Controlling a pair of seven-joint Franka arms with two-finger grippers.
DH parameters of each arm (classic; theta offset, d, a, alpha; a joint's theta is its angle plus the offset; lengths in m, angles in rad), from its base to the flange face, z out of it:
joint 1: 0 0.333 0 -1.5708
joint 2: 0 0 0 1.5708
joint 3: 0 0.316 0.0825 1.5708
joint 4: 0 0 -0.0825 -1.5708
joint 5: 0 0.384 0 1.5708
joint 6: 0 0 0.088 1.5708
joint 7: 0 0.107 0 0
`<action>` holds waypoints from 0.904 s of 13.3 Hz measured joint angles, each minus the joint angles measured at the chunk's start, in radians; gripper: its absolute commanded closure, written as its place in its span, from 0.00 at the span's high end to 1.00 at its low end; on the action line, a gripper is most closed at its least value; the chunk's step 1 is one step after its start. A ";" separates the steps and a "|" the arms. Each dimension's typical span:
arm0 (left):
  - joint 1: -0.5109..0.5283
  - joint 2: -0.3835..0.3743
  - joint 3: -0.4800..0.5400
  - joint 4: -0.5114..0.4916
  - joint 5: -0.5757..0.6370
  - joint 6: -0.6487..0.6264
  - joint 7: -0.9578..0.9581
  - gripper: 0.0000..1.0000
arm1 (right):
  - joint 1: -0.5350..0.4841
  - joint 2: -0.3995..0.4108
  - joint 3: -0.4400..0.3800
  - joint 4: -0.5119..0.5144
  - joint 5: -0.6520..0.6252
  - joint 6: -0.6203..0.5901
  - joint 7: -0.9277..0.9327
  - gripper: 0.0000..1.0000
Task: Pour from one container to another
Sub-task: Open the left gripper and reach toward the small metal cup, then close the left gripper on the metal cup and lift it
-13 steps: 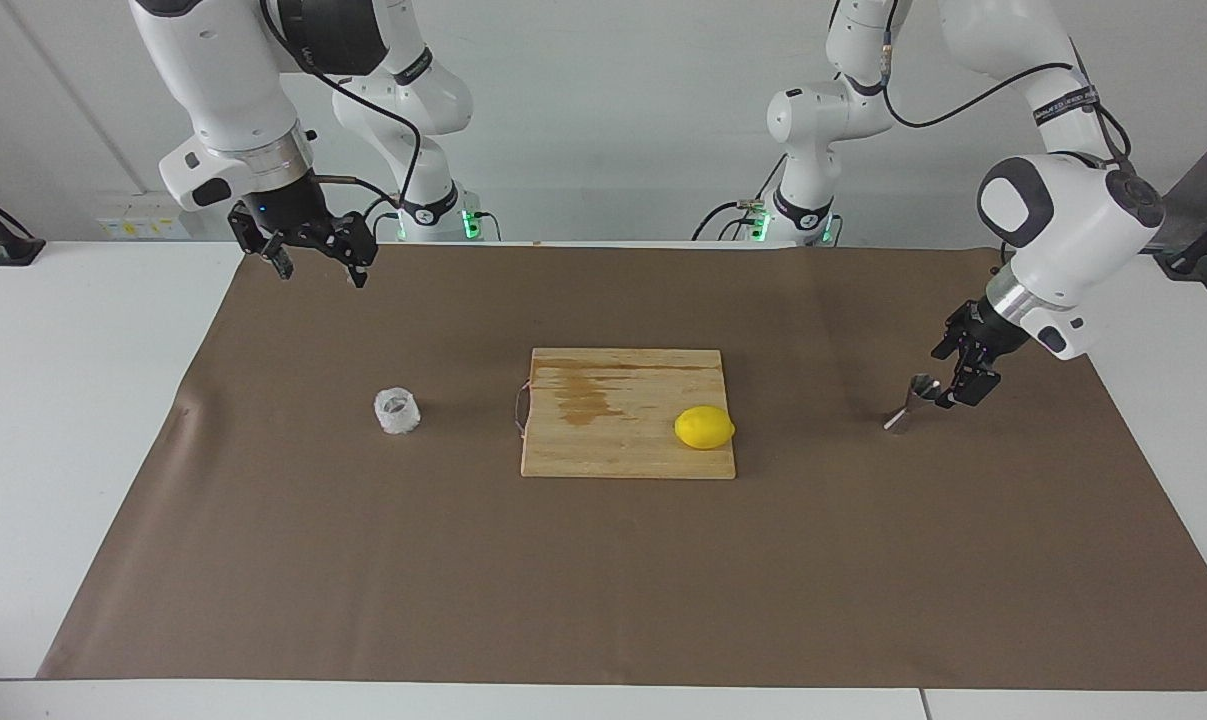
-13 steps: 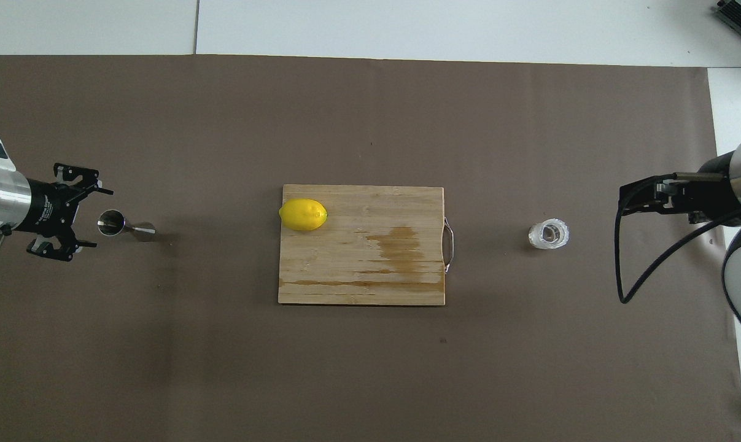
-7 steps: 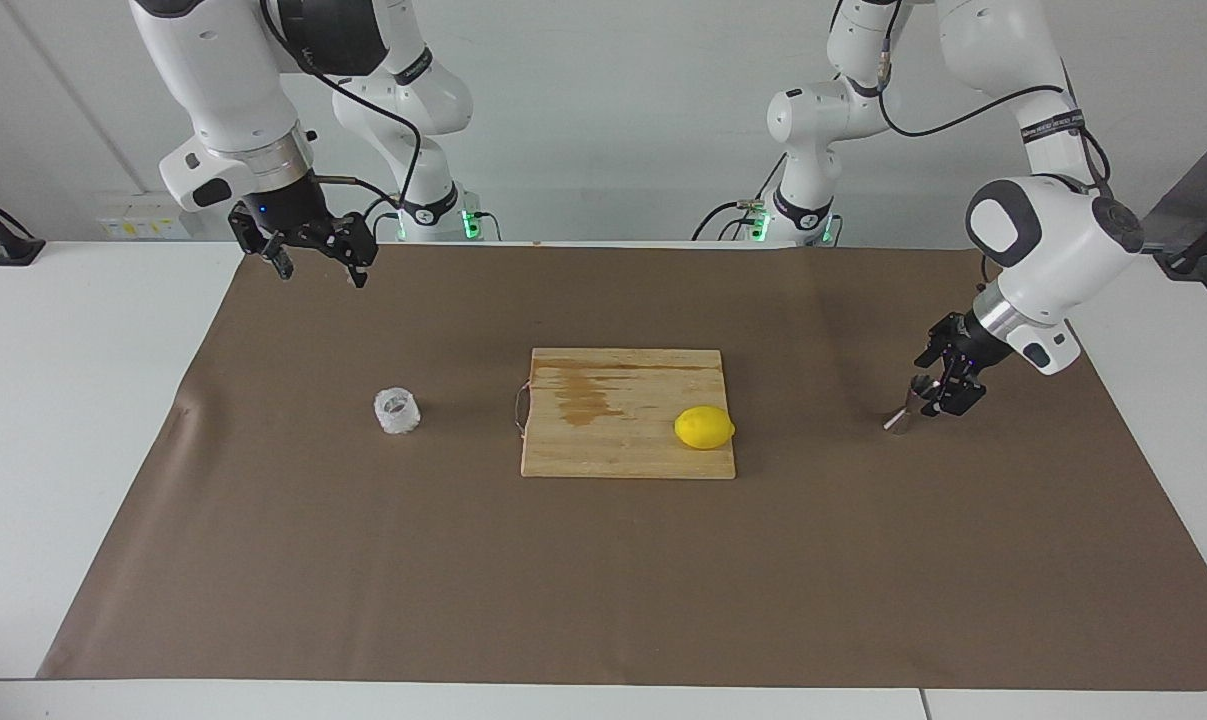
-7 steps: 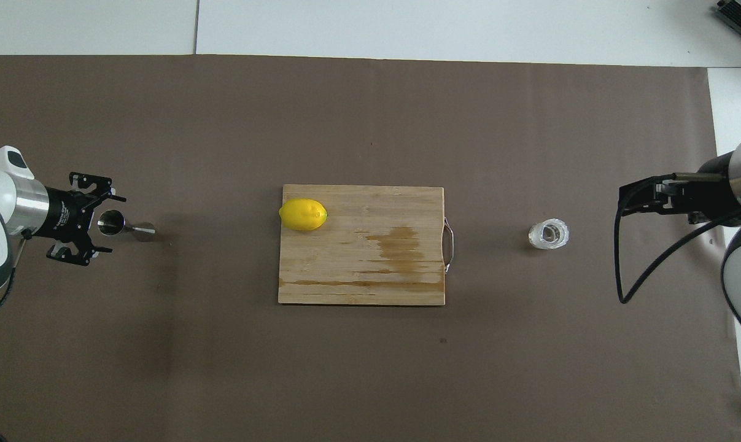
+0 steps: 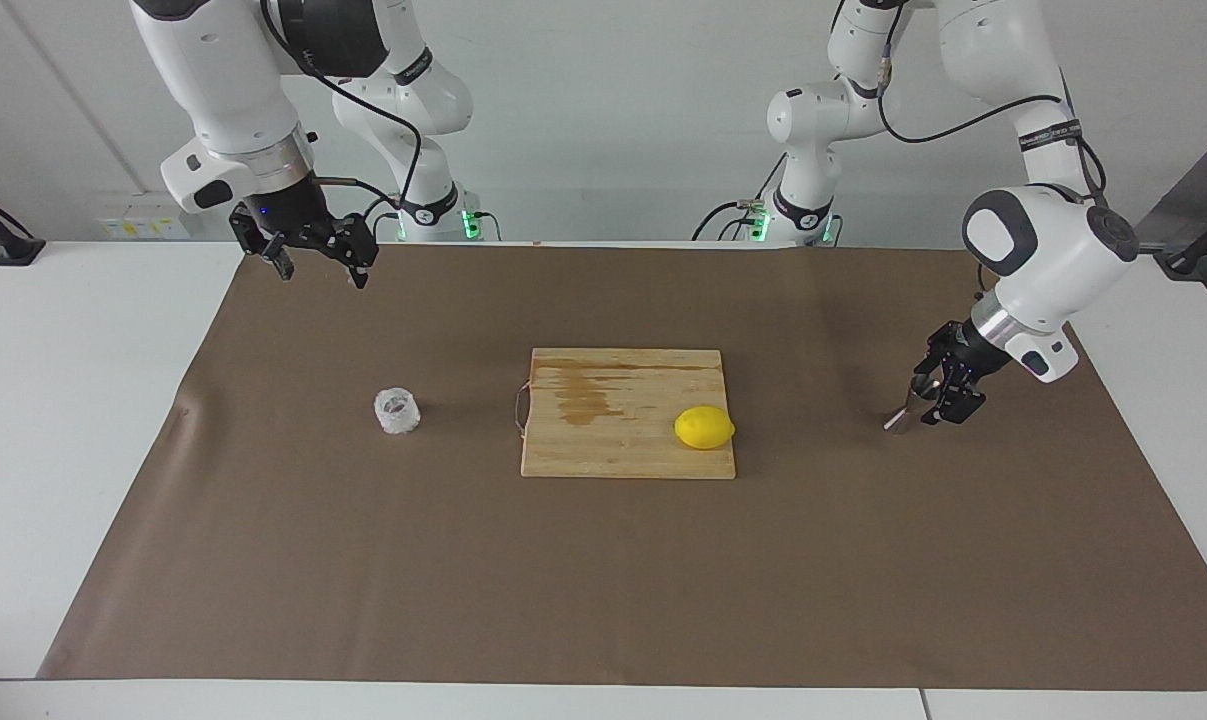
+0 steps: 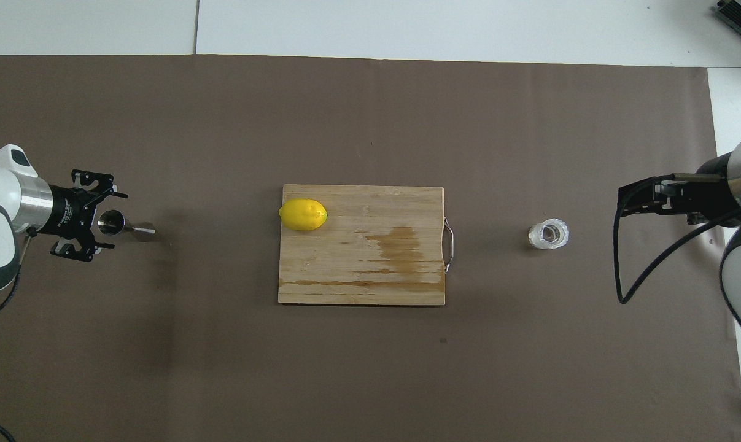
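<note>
White desk (image 5: 83, 420) under a brown mat (image 5: 603, 580), pale wall at the robots' end. On my feed the jigger (image 5: 906, 408) stands on the mat toward the left arm's end, level with the board (image 5: 623, 440) in the middle. My left gripper (image 5: 941, 392) is low right at the jigger, fingers (image 6: 94, 179) spread apart on either side of its upper cone in the overhead view; I can't tell if they touch it, nothing is clamped. The jigger's mouth (image 6: 110, 222) shows open and shiny from above. The cup (image 5: 397, 411), clear and crinkled, sits on the mat toward the right arm's end, well apart from the board, about level with the jigger; seen from above (image 6: 549, 234). My right gripper (image 5: 308, 250) waits up in the air over the mat's edge near its own base, well apart from the cup, fingers spread, holding nothing. A lemon (image 5: 704, 428) lies on the board, at the corner toward the left arm and farther from the robots. Board has a dark stain and a wire handle (image 6: 449, 245) facing the cup.
</note>
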 measured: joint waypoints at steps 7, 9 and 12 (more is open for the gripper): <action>0.000 0.000 -0.002 -0.007 0.000 0.012 0.000 0.58 | 0.000 0.000 0.000 -0.001 0.000 0.000 0.000 1.00; 0.000 0.000 -0.002 -0.007 0.000 0.013 0.000 0.51 | 0.000 0.000 0.000 -0.001 0.000 0.000 0.000 1.00; 0.000 0.000 -0.002 -0.008 0.000 0.015 0.000 0.37 | 0.000 0.000 0.000 -0.001 0.000 0.000 0.000 1.00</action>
